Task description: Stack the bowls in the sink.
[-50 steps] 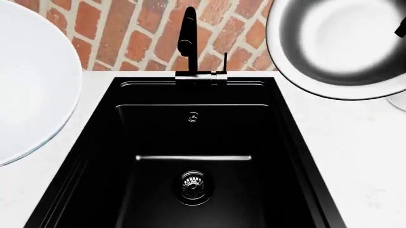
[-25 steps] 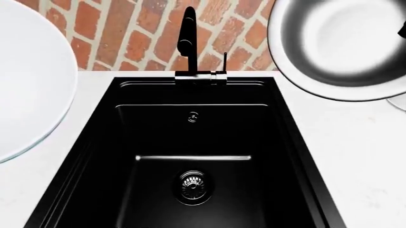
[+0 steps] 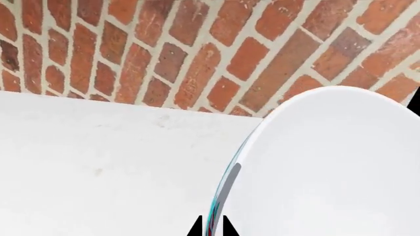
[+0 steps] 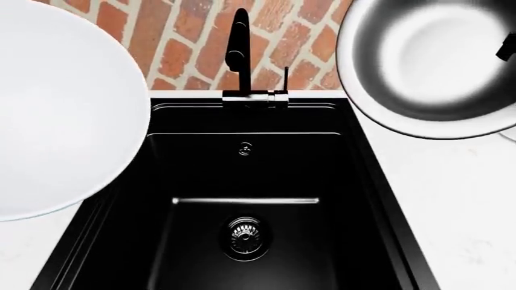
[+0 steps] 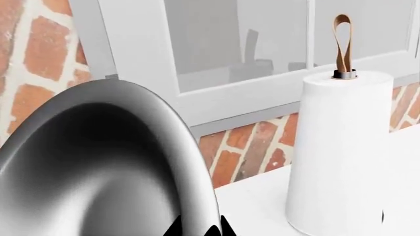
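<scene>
Head view: 2 bowls held up over the sink (image 4: pixel 161 181), none inside it. White bowl (image 4: pixel 57 109) large at left, overlapping the sink's left rim and part of the brick wall (image 4: pixel 185 36). Shiny-interior silver-grey bowl (image 4: pixel 435 60) at upper right, tilted, its inside facing the camera, over the sink's right rear corner and the white surface (image 4: pixel 460 211). Faucet (image 4: pixel 238 48) upright behind the basin, drain (image 4: pixel 246 234) bare at the bottom.

Left wrist view: left pincer (image 3: pixel 211 230) narrow, 2 dark tips pinching the white bowl's teal-edged rim.

Right wrist view: right pincer (image 5: pixel 200 228) likewise narrow, tips clamped on the silver-grey bowl's rim; paper towel roll (image 5: pixel 338 147) standing near.
</scene>
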Controlling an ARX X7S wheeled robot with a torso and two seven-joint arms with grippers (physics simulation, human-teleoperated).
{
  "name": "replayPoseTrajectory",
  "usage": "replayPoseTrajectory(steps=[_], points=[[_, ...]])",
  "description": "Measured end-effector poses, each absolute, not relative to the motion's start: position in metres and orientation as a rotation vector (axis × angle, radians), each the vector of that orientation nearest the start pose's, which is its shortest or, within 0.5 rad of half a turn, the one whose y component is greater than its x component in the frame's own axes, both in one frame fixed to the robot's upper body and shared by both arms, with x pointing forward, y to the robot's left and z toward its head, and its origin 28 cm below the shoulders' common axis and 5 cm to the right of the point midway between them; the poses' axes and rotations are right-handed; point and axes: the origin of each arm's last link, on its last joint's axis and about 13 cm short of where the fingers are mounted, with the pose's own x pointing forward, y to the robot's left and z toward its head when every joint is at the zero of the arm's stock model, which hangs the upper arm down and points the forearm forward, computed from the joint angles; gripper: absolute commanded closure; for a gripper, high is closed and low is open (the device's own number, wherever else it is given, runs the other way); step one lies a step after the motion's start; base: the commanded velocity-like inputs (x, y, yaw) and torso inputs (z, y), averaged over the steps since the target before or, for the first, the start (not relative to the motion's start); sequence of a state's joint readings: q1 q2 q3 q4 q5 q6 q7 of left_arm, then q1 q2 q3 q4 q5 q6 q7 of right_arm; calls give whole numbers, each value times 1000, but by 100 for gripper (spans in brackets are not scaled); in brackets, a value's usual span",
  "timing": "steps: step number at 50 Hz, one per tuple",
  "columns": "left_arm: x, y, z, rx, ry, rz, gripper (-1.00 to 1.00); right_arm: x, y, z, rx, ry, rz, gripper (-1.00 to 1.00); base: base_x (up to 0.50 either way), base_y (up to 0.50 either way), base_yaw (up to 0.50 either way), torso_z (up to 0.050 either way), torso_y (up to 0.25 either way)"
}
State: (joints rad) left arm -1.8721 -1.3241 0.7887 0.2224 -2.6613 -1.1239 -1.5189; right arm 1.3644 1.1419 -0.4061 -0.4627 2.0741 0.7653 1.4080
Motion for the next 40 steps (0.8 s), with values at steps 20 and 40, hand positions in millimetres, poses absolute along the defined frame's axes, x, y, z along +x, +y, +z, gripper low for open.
replayPoseTrajectory(steps=[20,40], points=[[147,303,398,88,341,186,100,168,-179,375,115,-69,-333,100,0,0,0,1,1],[166,286,395,173,383,151,100,161,-182,380,105,-89,-353,100,0,0,0,0,1]])
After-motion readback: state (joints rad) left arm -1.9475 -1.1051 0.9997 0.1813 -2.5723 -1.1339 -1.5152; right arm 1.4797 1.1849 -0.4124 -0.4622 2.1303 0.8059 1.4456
